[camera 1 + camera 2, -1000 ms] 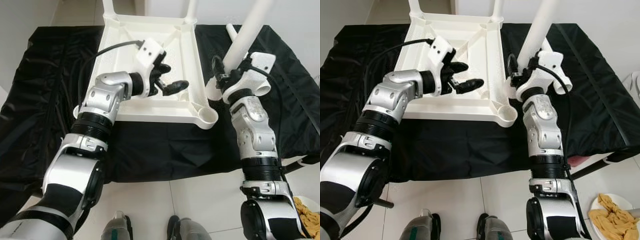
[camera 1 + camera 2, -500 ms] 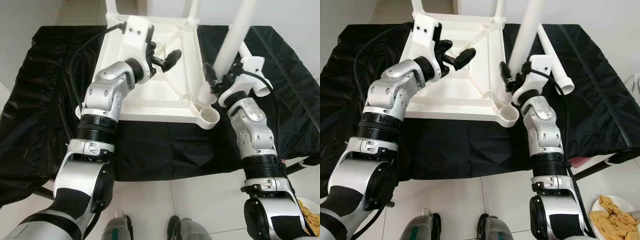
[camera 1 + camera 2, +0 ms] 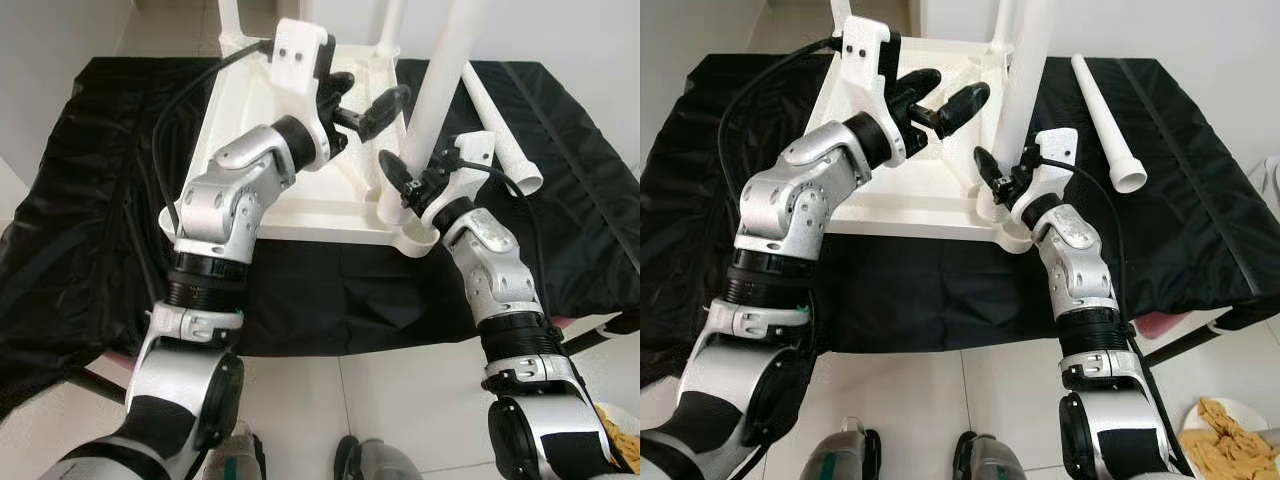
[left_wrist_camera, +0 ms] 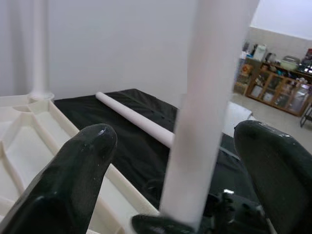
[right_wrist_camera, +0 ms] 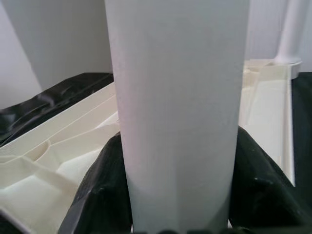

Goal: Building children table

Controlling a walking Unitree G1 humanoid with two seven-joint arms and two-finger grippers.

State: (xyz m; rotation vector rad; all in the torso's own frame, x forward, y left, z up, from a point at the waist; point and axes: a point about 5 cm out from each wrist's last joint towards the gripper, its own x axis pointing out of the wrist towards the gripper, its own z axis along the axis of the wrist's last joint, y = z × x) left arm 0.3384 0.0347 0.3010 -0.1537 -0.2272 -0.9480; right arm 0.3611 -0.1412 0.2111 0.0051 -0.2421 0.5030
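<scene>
Gripping white leg (image 3: 1025, 60), right tool (image 3: 1002, 183)

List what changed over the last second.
The right claw, shut on the leg, swung it from a tilt to upright over the tabletop's near corner socket. The left claw, open, rose from the tabletop's middle and moved across toward the leg. The spare leg lies on the black cloth as before, and the tabletop stayed upside down.
</scene>
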